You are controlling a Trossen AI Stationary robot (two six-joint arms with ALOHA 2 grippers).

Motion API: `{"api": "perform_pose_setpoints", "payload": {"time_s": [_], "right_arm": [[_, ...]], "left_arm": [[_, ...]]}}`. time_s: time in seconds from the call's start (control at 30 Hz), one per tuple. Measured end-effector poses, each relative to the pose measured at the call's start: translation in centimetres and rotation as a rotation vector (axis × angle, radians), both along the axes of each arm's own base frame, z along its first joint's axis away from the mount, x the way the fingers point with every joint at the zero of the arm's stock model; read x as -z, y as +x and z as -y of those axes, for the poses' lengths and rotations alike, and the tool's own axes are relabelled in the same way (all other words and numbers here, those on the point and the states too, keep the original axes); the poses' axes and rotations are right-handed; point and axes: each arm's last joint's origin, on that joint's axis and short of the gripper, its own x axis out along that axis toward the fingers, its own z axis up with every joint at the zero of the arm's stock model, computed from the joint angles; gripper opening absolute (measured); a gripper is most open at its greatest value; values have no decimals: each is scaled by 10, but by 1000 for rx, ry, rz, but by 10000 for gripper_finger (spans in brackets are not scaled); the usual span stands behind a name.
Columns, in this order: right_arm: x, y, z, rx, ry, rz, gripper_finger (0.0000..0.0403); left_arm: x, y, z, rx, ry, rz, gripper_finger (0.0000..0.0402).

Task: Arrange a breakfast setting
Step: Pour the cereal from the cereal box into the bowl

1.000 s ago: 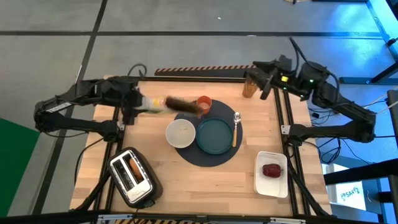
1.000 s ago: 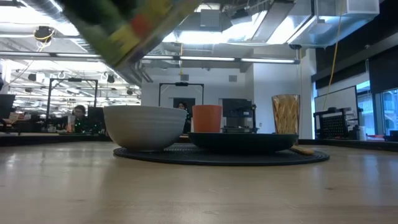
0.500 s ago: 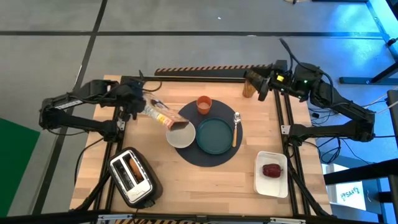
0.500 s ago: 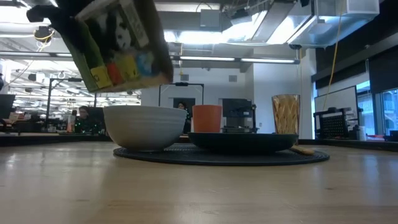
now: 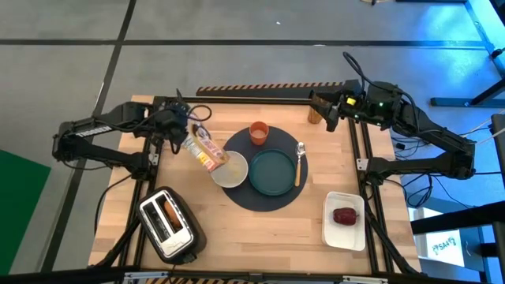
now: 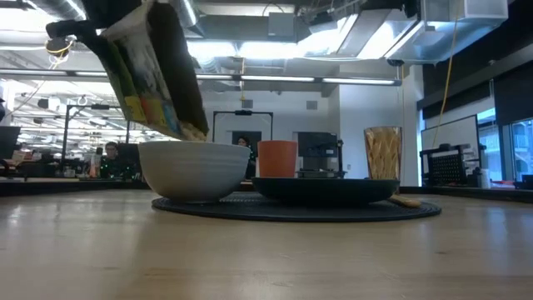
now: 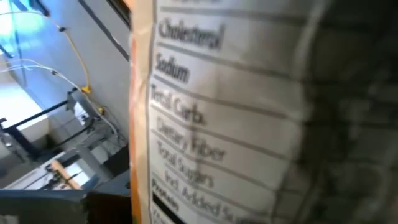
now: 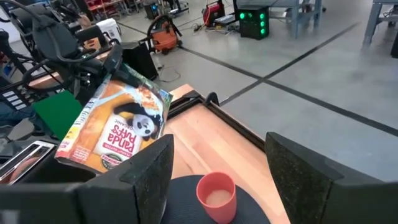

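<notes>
Half a second on, tipped steeper: cereal box (image 5: 207, 149) clamped in left tool (image 5: 175, 130), mouth now over white bowl (image 5: 230, 169) just beyond, pouring likely begun; right tool (image 5: 330, 110) spread, idle.

The left arm reaches in from the table's left edge, elbow folded back, its wrist turned so the left end effector (image 5: 183, 136) points toward the table's middle and tilts downward, its fingers clamped on a cereal box (image 5: 207, 148) held at a slant. The right arm stretches along the far right corner of the table, forearm running in from the right, and the right end effector (image 8: 217, 171) hangs above that corner with its two dark fingers (image 8: 146, 174) spread wide apart and nothing between them.
</notes>
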Motion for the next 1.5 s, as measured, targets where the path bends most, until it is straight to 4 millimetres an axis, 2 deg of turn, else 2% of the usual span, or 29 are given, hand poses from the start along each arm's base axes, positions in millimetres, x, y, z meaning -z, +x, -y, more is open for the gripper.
{"api": "perform_pose_setpoints", "payload": {"time_s": [0.43, 0.97, 1.17, 1.5], "right_arm": [[0, 0, 0, 4, -17, -7, 243], [0, 0, 0, -3, -16, -6, 243], [2, 6, 2, -20, -11, -11, 243], [6, 16, 4, -51, -4, -27, 243]], "left_arm": [[-2, 3, 13, 98, 104, -46, 224], [-2, 3, 12, 93, 120, -49, 224], [-2, 6, 13, 113, 206, -102, 224], [2, 12, 17, 104, 71, -23, 224]]}}
